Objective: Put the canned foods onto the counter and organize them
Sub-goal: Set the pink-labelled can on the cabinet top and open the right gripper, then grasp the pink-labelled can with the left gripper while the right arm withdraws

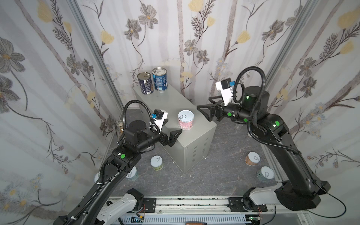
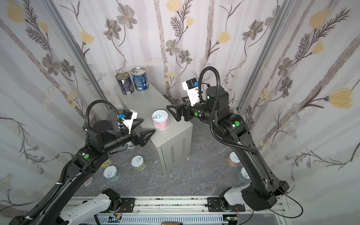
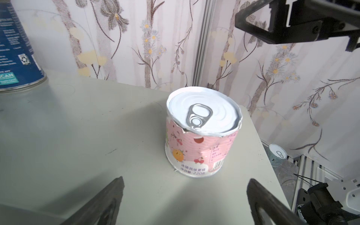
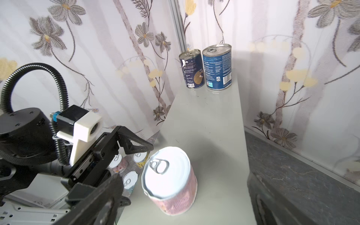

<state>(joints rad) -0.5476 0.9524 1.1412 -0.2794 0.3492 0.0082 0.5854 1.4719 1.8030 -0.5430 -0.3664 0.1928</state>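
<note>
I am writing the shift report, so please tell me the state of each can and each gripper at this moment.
pink can: upright on the counter, free, label torn at the rim.
two blue cans: upright, side by side at the counter's far end.
floor cans: upright, not yet lifted.
left gripper: open, empty.
right gripper: open, empty.

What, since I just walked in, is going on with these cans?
Cans are standing on the grey counter. Two blue cans stand at its far end; a pink can stands upright nearer the front. The left gripper and right gripper flank it, both open, holding nothing. Several short cans sit on the floor.
</note>
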